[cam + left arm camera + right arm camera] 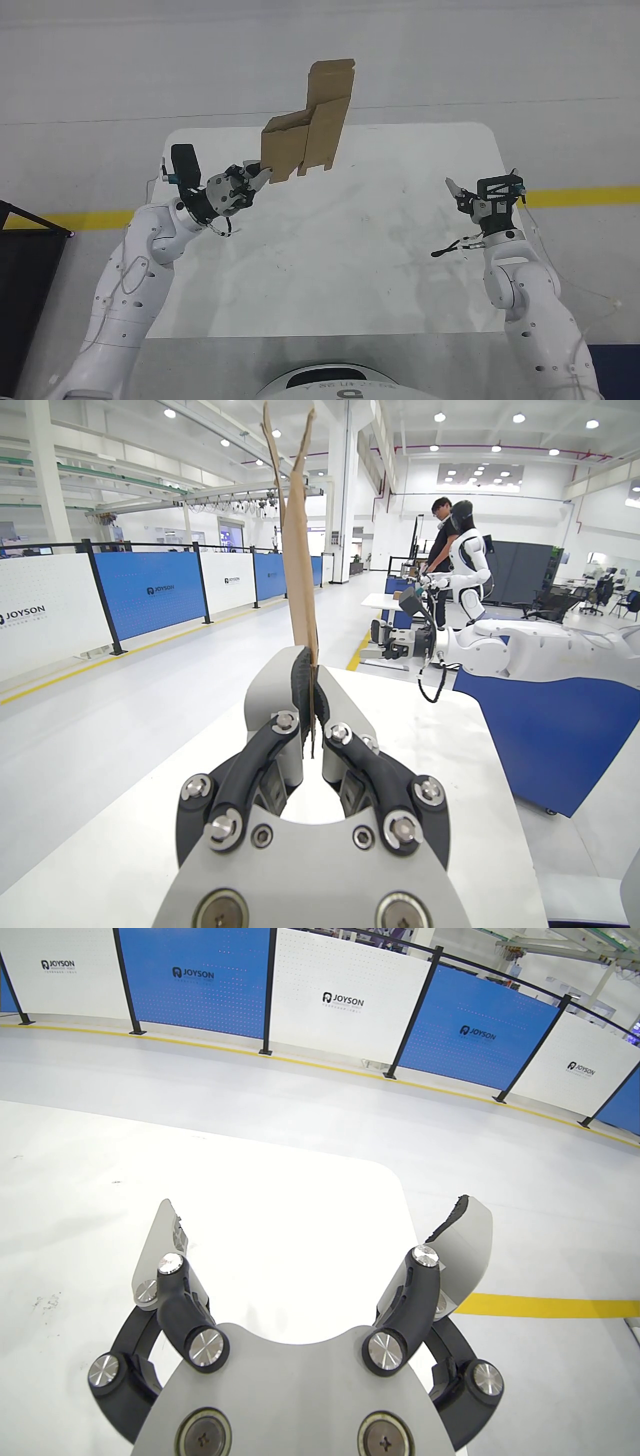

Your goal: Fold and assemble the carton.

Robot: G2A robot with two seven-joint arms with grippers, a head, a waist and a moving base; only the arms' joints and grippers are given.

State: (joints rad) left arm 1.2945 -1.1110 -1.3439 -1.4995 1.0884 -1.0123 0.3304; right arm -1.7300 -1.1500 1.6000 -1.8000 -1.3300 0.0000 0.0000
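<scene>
A flat brown cardboard carton point(312, 125) is held up edge-on above the table's far left part. My left gripper point(262, 176) is shut on its lower corner. In the left wrist view the carton point(299, 565) rises as a thin sheet from between the left gripper's point(311, 692) pads, its top flaps spread slightly. My right gripper point(462, 192) stands open over the table's right side, well apart from the carton. The right wrist view has its own gripper point(320, 1213) with fingers spread wide and nothing between them.
The white table point(400, 260) is bare apart from the arms. A black cable point(455, 245) hangs by the right arm. A yellow floor line point(590, 196) runs past both sides. A dark object point(25, 270) stands off the left edge.
</scene>
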